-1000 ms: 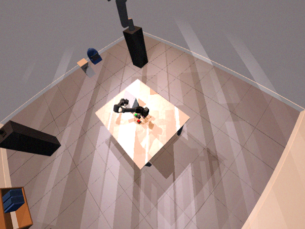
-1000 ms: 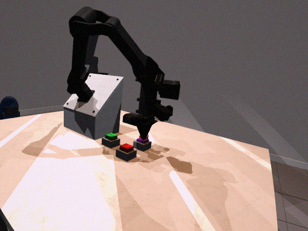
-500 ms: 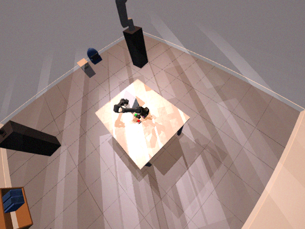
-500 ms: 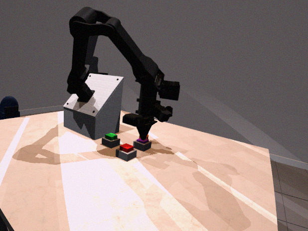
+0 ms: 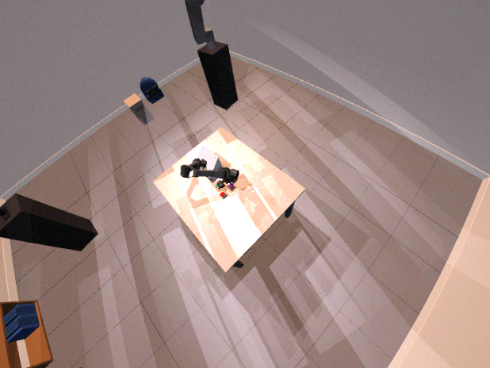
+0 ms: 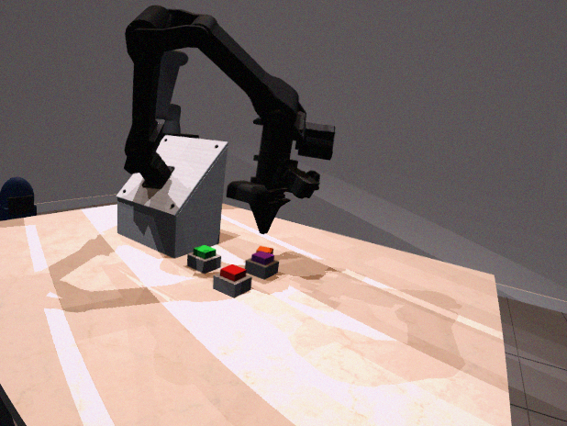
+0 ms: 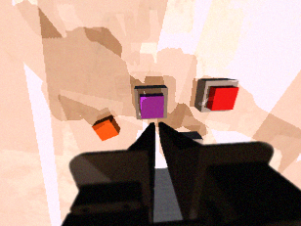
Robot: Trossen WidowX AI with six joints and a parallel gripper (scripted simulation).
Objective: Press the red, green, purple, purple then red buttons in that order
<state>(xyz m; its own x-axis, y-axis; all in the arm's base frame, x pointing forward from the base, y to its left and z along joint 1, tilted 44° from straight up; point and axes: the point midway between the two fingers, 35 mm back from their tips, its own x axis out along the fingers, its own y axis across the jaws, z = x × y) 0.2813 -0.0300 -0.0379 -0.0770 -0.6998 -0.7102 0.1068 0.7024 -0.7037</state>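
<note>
Desk, carrying everything. Arm, arched from its grey mount so the gripper points straight down, raised clear above the purple button. Jaws nearly shut and empty, forming a narrow tip suited to pushing one cap alone. Red button just in front of the purple one; green button to its left. Orange block sits just behind purple, so any descent must stay centred.

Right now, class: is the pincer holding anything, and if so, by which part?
Nothing is held. The pincer is shut on nothing, its tips hanging above the purple button without touching it.
</note>
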